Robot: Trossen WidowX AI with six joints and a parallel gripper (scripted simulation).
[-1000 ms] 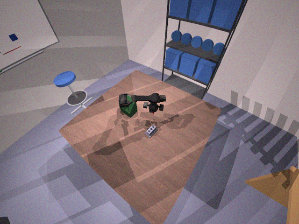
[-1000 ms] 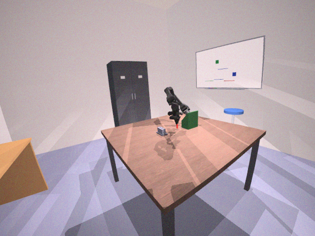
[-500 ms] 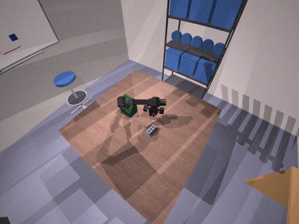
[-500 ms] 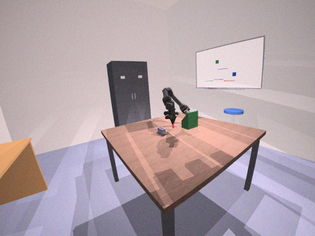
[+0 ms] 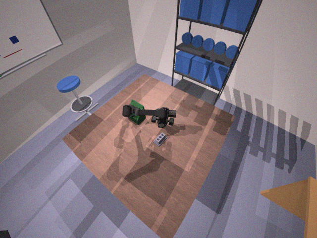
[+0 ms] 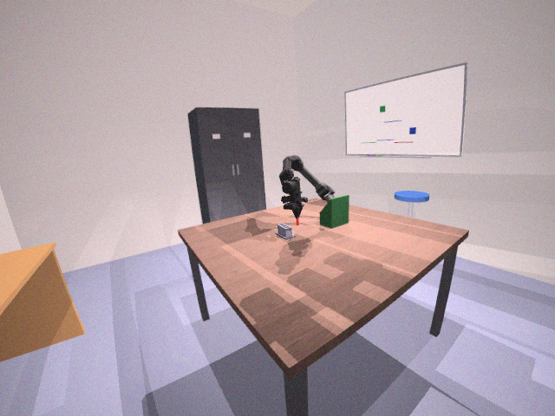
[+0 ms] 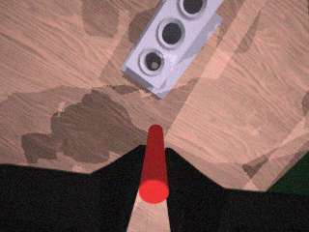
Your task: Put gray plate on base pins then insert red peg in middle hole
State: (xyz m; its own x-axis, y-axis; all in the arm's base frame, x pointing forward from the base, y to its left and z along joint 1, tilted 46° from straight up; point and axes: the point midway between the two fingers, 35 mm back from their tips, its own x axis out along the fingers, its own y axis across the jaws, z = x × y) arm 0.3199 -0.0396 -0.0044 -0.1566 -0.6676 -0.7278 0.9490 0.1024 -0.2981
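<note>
Nearly closed, the gripper fingers clamp the red peg upright.

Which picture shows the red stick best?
The wrist view: the red peg fills the middle, pinched in the tool. The exterior view shows only a tiny red tip under the tool. The top view hides it under the arm.
</note>
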